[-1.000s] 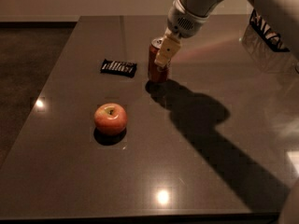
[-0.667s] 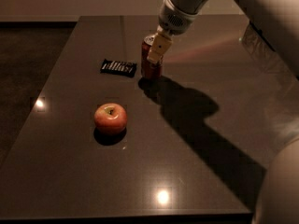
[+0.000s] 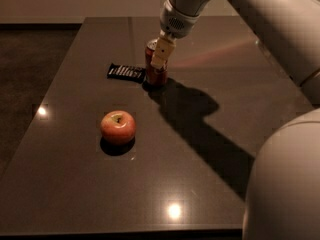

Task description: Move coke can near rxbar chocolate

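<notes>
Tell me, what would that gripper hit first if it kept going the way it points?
The can: the gripper points down with its jaws apparently around it, so pushing on would press the can into the table. The bar looks out of line.

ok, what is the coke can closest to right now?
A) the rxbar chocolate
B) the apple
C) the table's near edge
A: the coke can, upright in the gripper, is right at the rxbar chocolate's right end, while the apple sits well apart, nearer the camera.
</notes>
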Motion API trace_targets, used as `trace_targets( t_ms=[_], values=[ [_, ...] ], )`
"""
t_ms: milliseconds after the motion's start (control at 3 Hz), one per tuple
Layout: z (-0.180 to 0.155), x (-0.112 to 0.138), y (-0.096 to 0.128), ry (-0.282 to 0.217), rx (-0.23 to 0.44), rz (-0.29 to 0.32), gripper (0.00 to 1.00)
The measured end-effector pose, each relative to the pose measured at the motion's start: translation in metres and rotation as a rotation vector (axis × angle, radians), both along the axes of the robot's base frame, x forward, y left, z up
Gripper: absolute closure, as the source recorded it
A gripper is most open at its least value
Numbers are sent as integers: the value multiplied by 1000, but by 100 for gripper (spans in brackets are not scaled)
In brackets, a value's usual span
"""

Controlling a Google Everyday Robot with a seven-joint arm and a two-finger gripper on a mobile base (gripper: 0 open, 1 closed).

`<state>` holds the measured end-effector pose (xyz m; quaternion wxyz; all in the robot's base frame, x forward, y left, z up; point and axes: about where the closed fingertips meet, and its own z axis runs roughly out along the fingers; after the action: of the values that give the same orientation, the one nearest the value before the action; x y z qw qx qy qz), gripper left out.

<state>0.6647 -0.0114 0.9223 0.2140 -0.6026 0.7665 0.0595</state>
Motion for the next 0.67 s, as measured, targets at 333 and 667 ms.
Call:
trace_targets(
  t_ms=[333, 667],
  values=[
    [-7, 3, 0, 12, -9, 0, 60],
    [-9, 4, 2, 14, -9, 2, 36]
  ],
)
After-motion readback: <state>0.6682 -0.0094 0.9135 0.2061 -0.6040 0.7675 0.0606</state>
